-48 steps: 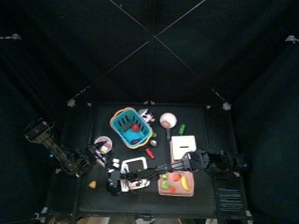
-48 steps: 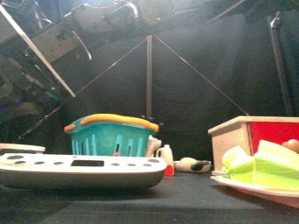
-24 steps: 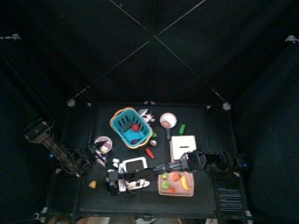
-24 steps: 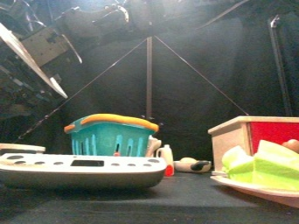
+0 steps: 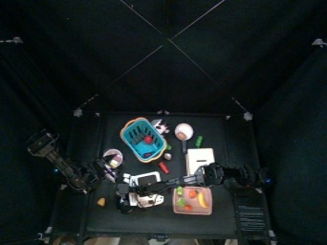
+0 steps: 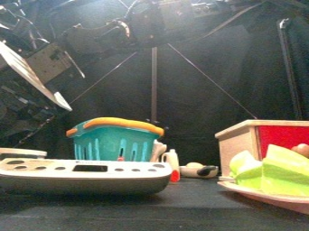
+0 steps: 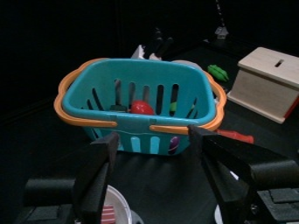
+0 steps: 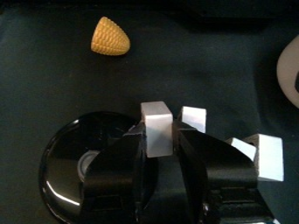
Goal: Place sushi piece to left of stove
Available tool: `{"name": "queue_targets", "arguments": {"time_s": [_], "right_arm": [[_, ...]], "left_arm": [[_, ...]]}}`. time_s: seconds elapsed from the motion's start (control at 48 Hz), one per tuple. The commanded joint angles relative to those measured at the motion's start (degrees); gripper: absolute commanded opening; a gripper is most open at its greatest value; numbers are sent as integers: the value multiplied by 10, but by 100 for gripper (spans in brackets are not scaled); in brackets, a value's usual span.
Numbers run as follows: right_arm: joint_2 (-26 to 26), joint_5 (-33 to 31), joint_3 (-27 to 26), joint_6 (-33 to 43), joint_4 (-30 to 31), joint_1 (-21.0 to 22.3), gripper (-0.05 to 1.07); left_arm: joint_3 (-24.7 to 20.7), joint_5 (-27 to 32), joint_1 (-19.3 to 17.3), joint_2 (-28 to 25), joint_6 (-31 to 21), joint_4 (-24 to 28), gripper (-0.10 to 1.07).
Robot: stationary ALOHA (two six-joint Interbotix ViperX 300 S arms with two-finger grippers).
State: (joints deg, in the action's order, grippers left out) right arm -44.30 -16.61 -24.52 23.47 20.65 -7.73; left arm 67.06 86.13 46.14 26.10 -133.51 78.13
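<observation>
My right gripper (image 8: 176, 122) reaches across to the table's front left (image 5: 132, 196). A small white block, which I take for the sushi piece (image 8: 159, 129), sits between its jaw tips above a black round thing (image 8: 87, 166). The stove (image 6: 79, 173) is the flat white and grey unit at the front left, also seen in the top view (image 5: 145, 180). My left gripper (image 7: 158, 140) stands open, facing the teal basket (image 7: 142, 101), with nothing between its fingers.
A yellow corn piece (image 8: 111, 37) lies beyond the right gripper near the front left corner (image 5: 99, 202). A wooden box (image 6: 272, 144) and a pink plate (image 5: 179, 208) of green food sit at the front right. A small bowl (image 5: 113, 156) stands left of the basket.
In the front view the dark arm parts overhead have shifted only slightly. The top view shows hardly any shift, and nothing on the table has moved.
</observation>
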Motion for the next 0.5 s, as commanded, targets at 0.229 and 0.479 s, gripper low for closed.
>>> {"name": "queue_targets", "arguments": {"time_s": [0.229, 0.479], "right_arm": [[18, -14, -19, -2, -1, 5, 59], [18, -27, -20, -2, 0, 6, 59]], "left_arm": [[-6, -1, -1, 1, 0, 1, 97], [-6, -1, -1, 1, 0, 1, 97]]}}
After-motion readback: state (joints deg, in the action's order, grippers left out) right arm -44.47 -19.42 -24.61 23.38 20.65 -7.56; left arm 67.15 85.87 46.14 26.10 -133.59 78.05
